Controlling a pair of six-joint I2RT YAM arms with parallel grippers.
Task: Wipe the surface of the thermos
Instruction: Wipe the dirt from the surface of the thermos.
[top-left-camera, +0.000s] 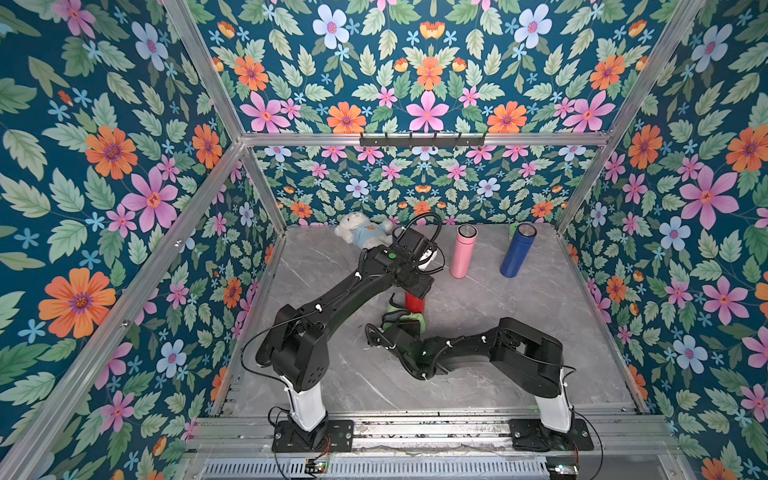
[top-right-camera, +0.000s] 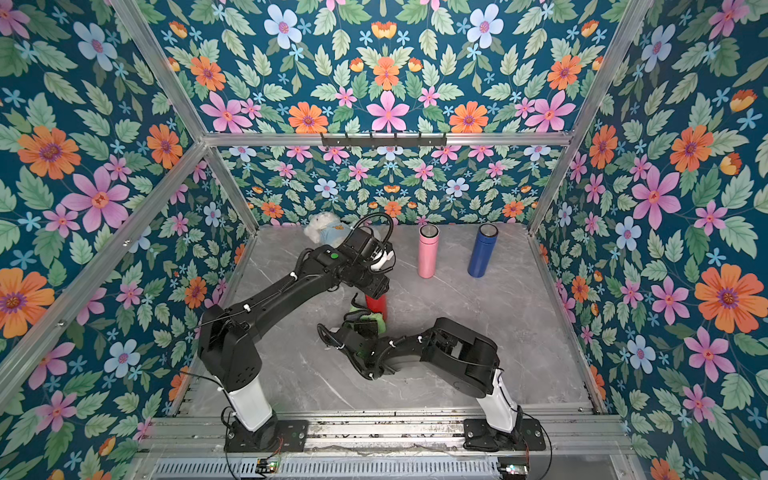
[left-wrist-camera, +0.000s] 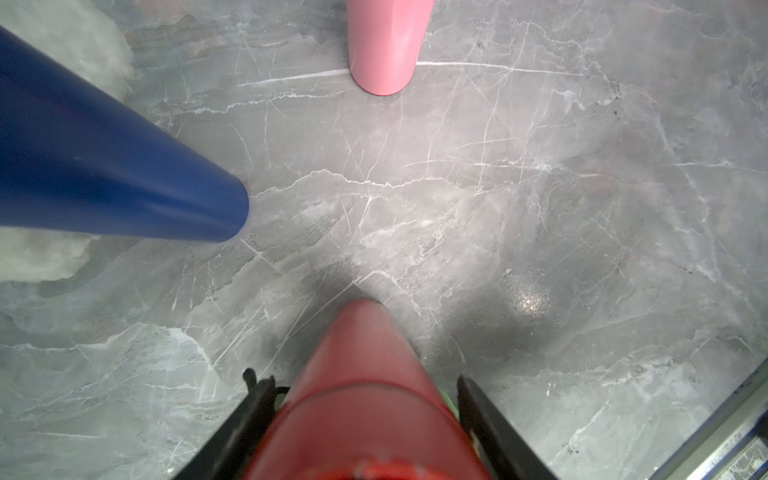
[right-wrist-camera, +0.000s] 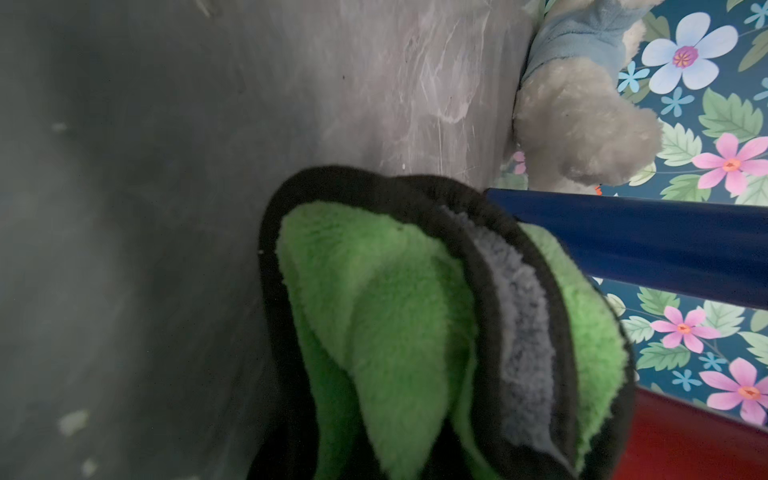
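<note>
wiping step: left jaws gripped the red thermos (left-wrist-camera: 361, 357), right jaws clenched the cloth (right-wrist-camera: 395, 311) beside it; next called for rubbing its side.

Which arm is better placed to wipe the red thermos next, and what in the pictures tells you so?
Right. The right tool grips the green cloth beside the red thermos. The left tool clamps the thermos near its top, steadying it, with no cloth.
</note>
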